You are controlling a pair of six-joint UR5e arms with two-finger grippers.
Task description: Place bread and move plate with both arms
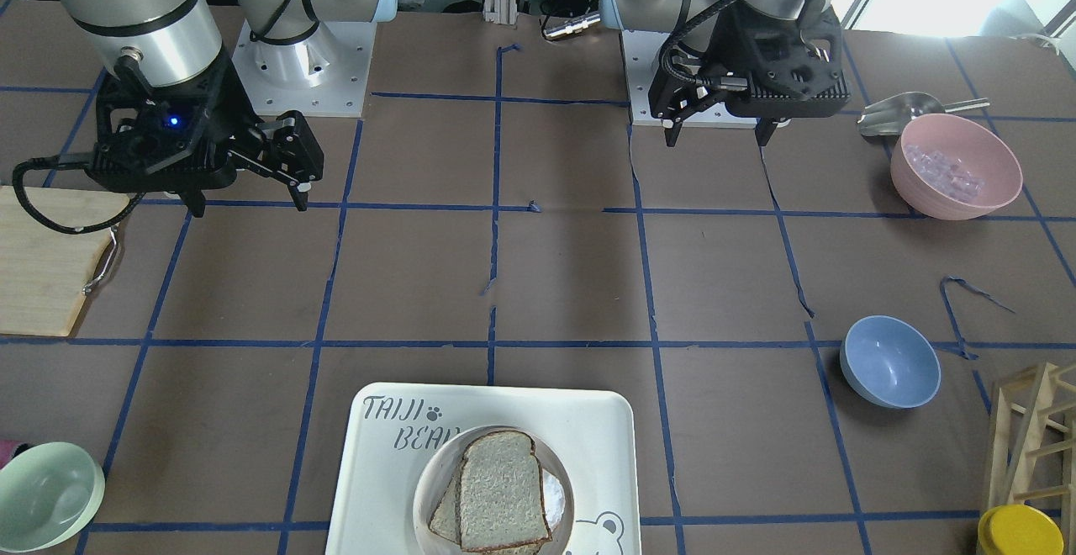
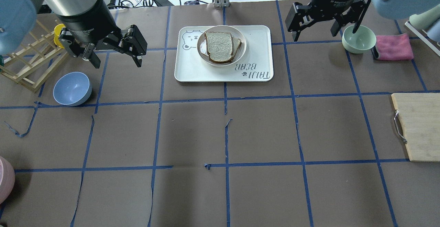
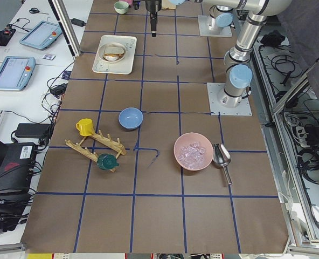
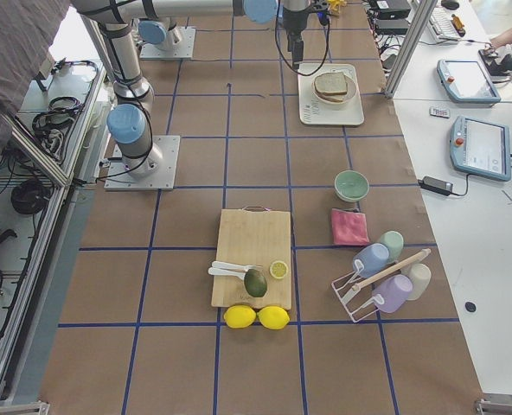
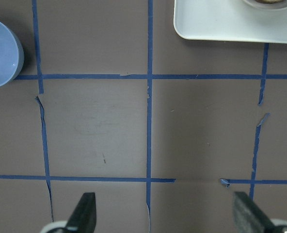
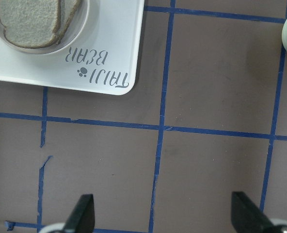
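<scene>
Bread (image 2: 220, 46) sits on the plate (image 2: 223, 64), overlapping a second slice (image 2: 237, 44), plate on the white tray (image 2: 192, 68), far middle of the worktop (image 2: 261, 130). Brown paper, blue tape grid (image 2: 226, 130), torn in spots. Left pincer (image 2: 117, 64) and right pincer (image 2: 314, 36) hang either side of the tray, both spread, empty. White desk (image 3: 8, 43) beyond the far edge.

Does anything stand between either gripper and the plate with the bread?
Nothing visible does. Only bare table separates the left gripper and the right gripper from the tray holding the plate, bread on top.
</scene>
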